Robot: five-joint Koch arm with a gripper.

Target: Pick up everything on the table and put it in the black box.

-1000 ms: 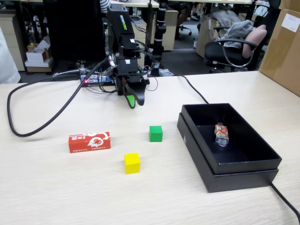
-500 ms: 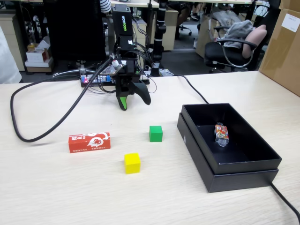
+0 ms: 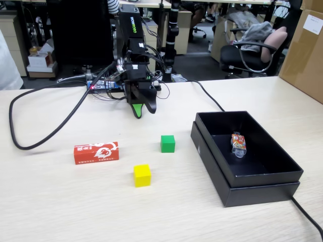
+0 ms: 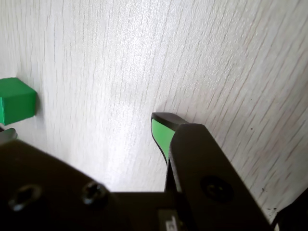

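In the fixed view, a green cube (image 3: 167, 143), a yellow cube (image 3: 142, 175) and a red carton with white markings (image 3: 96, 153) lie on the beige table (image 3: 60, 201). The black box (image 3: 212, 162) stands to their right. My gripper (image 3: 144, 109) hangs at the back of the table, behind and left of the green cube, well apart from it. It is open and holds nothing. In the wrist view the gripper (image 4: 84, 127) shows bare table between its green-padded finger (image 4: 161, 131) and the other tip. The green cube (image 4: 17, 100) sits at the left edge.
A clear-wrapped red-and-green packet (image 3: 238, 143) lies inside the black box. A thick black cable (image 3: 30, 143) loops over the table's left side, and another cable (image 3: 308, 217) leaves past the box's front right corner. A brown cardboard carton (image 3: 305, 50) stands at the far right.
The gripper swung slightly left with its jaws spread wider half a second ago, then came back right with the jaws narrower. The cable loop shifted with it. Cubes and carton have not moved.
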